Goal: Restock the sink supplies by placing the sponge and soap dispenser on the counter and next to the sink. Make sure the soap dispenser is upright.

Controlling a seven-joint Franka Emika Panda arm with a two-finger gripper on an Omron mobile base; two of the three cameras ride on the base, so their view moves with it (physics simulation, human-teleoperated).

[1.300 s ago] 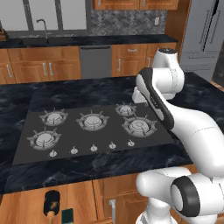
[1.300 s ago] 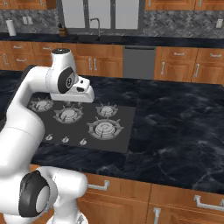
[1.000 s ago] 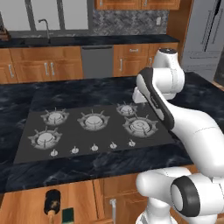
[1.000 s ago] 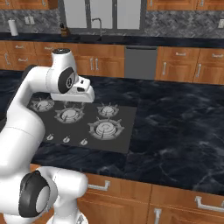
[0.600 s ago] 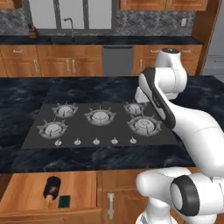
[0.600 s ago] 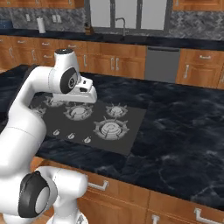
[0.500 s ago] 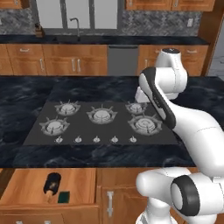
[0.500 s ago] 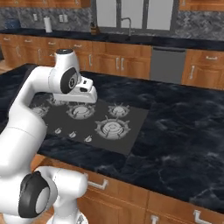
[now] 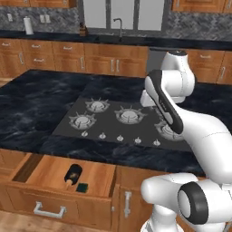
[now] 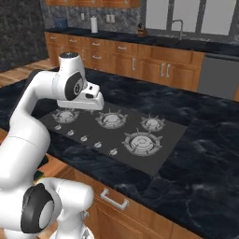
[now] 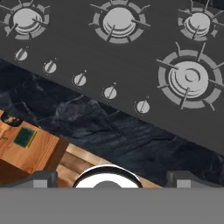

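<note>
The soap dispenser (image 9: 72, 173) lies on its side in an open wooden drawer (image 9: 45, 174) under the island's front edge, with the sponge (image 9: 82, 187) flat beside it, green side up. In the hand view the sponge (image 11: 24, 137) shows at lower left and the dark soap dispenser (image 11: 9, 120) is cut off by the left edge. My gripper (image 11: 112, 178) hangs open and empty above the stove's front knobs, well above the drawer. The counter (image 9: 63, 37) with the sink (image 9: 118, 40) and its faucet (image 9: 118, 24) runs along the back wall.
A gas stove (image 9: 118, 120) with several burners fills the black island top (image 9: 31, 102) under my arm. The open drawer sticks out toward my base. A dishwasher (image 10: 218, 74) sits under the back counter, and a paper towel roll (image 9: 28, 25) stands at its left end.
The whole scene has slid to the right in both base views, so the camera has moved. The open drawer now shows more fully. The arm keeps its pose over the stove.
</note>
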